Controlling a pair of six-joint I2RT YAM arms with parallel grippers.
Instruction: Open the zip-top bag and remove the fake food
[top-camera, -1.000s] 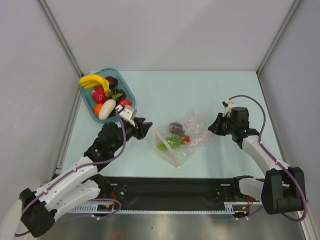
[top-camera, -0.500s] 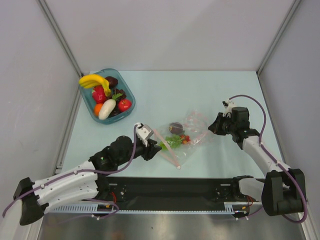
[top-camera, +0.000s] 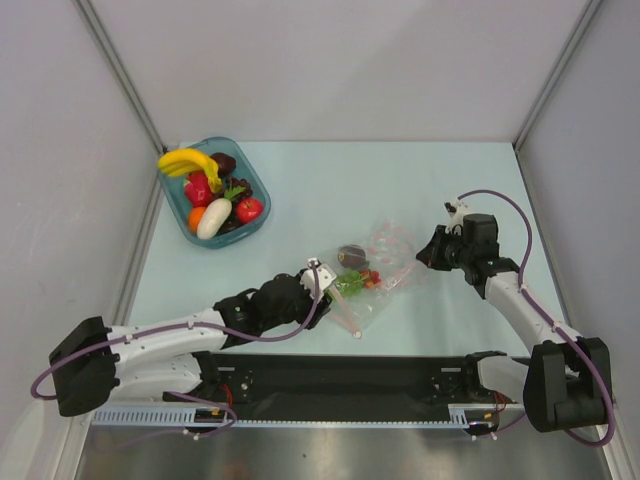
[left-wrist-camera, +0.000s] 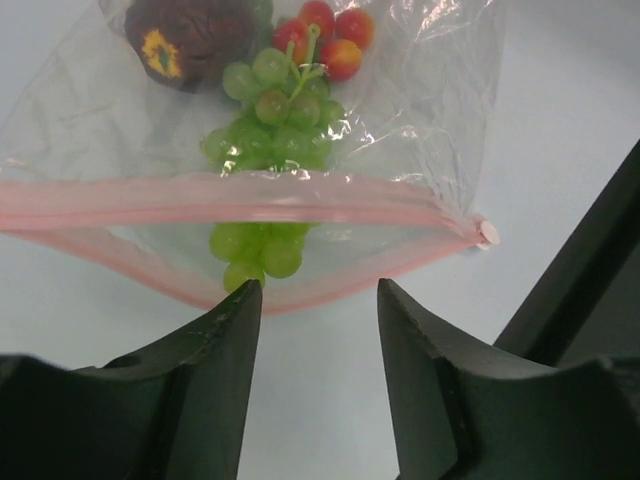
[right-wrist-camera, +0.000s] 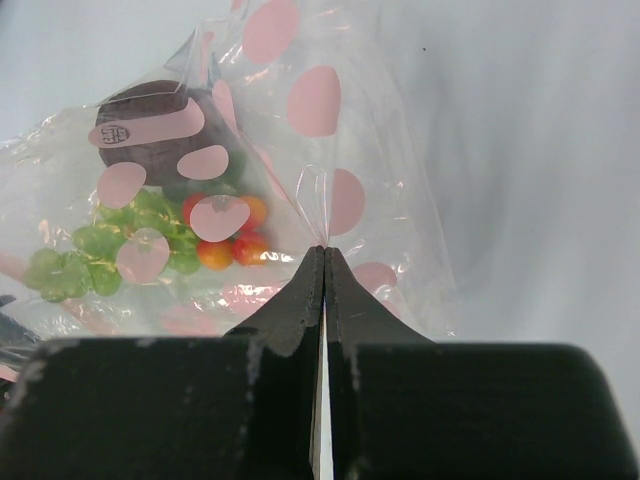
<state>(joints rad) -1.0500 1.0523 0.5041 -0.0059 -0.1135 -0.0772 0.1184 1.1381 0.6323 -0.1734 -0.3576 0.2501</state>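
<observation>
Right wrist view first, since that's the only place we see any printing. The zip-top bag (right-wrist-camera: 250, 190) has pink spots (right-wrist-camera: 313, 100) on its film, and one spot carries a tiny logo-like mark (right-wrist-camera: 118, 131) that's too small for us to read.

The bag lies on the table (top-camera: 300, 170) between the two arms. Inside we can see green grapes (left-wrist-camera: 275, 130), a dark purple piece (left-wrist-camera: 190, 35) and a few small red-orange balls (left-wrist-camera: 330, 35). Its pinkish zip strip (left-wrist-camera: 250, 190) is parted into two lips that meet at the right corner, and a few grapes sit in the gap. Over at the far left, the teal tray (top-camera: 260, 195) holds a banana (top-camera: 185, 160), an orange (top-camera: 196, 215), a white oval piece (top-camera: 213, 220) and some red pieces (top-camera: 248, 209).

The right gripper (right-wrist-camera: 322, 255) has its jaws pressed together, pinching a fold of the bag's film at the end away from the zip. The left gripper (left-wrist-camera: 315, 300) is spread wide and holds nothing, with its tips right at the near lip of the bag's mouth.

Compared with a second ago, the left arm has swung away from the tray, dropped low and reached across to the bag's mouth. The right gripper, the bag and the tray look just where they were.
</observation>
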